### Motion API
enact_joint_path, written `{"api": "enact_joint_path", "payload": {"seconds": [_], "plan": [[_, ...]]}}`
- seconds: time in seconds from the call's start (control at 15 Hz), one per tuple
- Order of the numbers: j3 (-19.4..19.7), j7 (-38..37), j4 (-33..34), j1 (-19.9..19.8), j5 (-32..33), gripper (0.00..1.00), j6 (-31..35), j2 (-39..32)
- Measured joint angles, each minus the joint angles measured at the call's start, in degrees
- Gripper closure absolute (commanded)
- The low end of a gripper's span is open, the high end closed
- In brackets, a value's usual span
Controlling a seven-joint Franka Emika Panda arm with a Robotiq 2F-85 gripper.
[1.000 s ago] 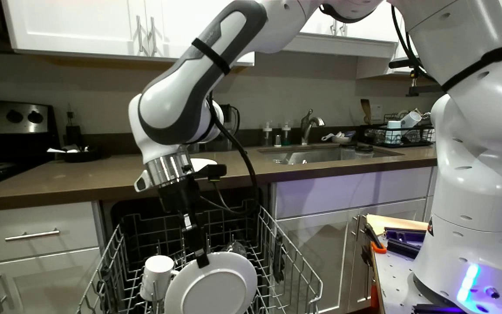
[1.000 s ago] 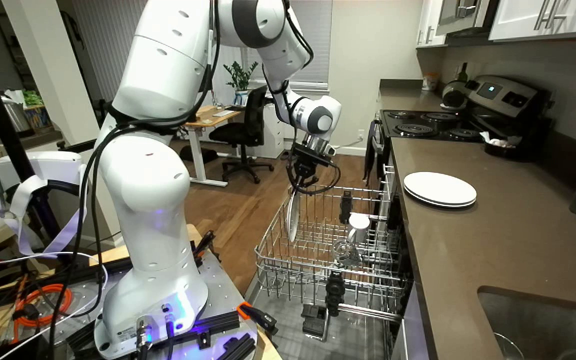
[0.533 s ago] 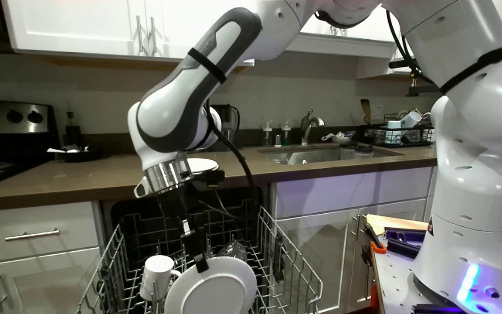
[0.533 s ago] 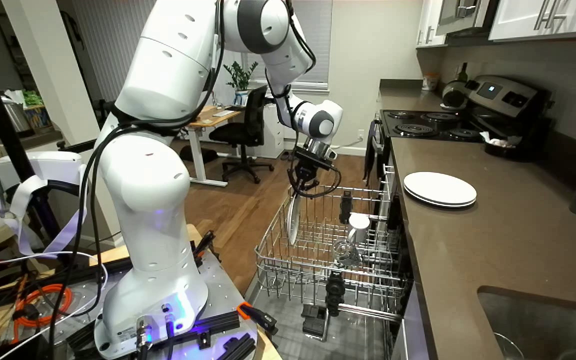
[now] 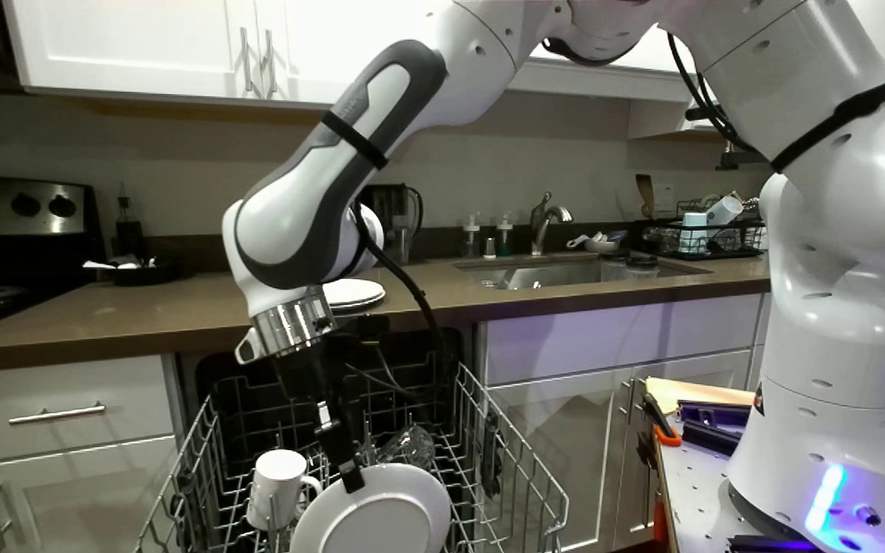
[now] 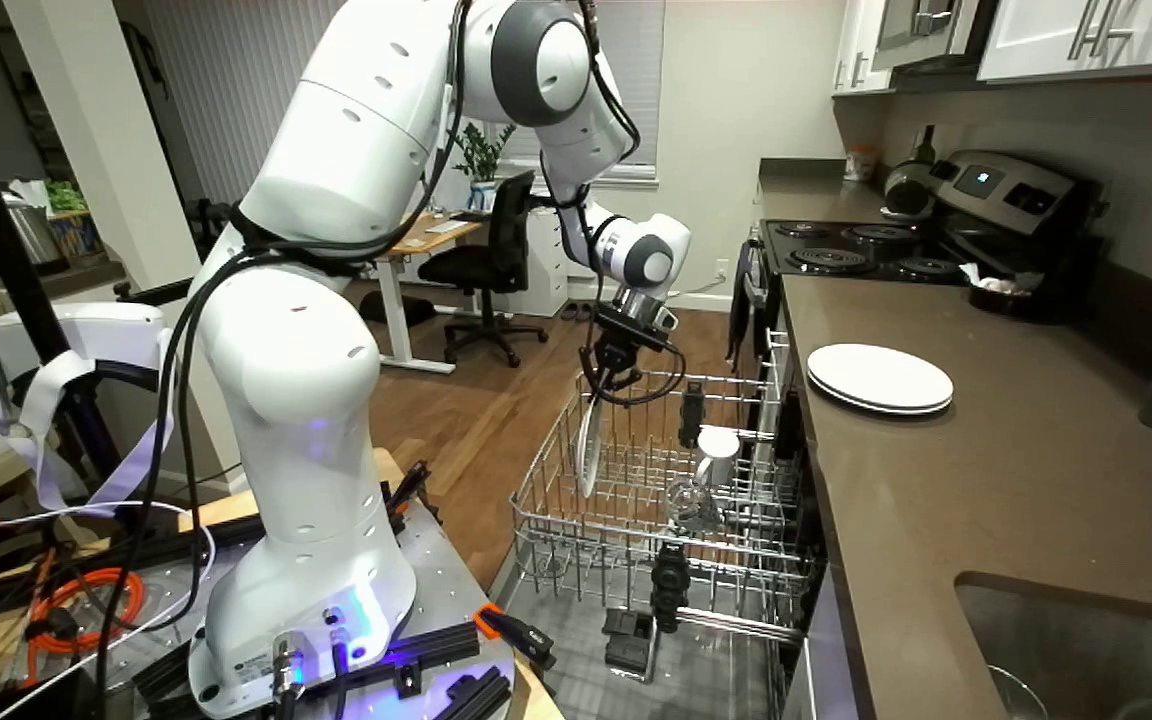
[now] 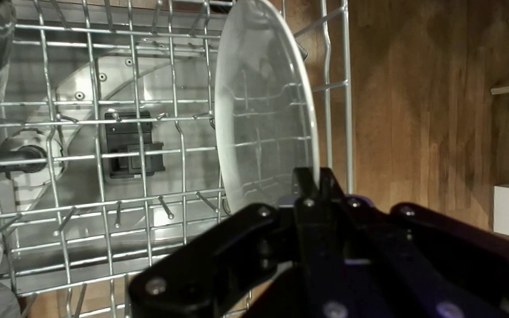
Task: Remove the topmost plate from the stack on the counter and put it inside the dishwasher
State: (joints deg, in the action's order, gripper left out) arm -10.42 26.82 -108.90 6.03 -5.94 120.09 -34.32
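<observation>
A white plate (image 5: 381, 518) is pinched at its upper rim by my gripper (image 5: 351, 475), which is shut on it. In the wrist view the plate (image 7: 263, 110) stands nearly on edge, its rim between the black fingertips of the gripper (image 7: 317, 179). It is steeply upright inside the pulled-out wire rack (image 6: 586, 525) of the dishwasher, near the rack's outer side, as an exterior view shows. Whether its lower edge touches the rack I cannot tell. The stack (image 6: 879, 377) of white plates lies on the brown counter (image 6: 996, 480), close to its edge.
A white mug (image 5: 273, 488) stands in the rack beside the plate. Also in the rack is a clear glass (image 6: 693, 502). Wire rack walls (image 5: 523, 461) rise around the plate, and upright tines (image 7: 166, 207) stick up from the rack floor.
My arm has come down, lowering the plate deeper into the rack. In both exterior views the plate sits lower than before. More of the stack shows behind the wrist. The grip is unchanged.
</observation>
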Motion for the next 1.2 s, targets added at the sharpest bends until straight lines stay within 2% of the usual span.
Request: {"api": "enact_joint_path", "payload": {"seconds": [0.8,0.87,1.0,1.2], "plan": [[0.4,-0.3,4.2,0.1,0.8,0.95,-1.8,-4.5],[0.4,-0.4,4.6,0.1,0.9,0.71,-2.3,-4.8],[0.4,-0.5,5.1,0.2,1.3,0.64,-3.0,-5.0],[0.4,-0.9,5.4,0.2,2.2,0.45,-4.4,-5.1]]}}
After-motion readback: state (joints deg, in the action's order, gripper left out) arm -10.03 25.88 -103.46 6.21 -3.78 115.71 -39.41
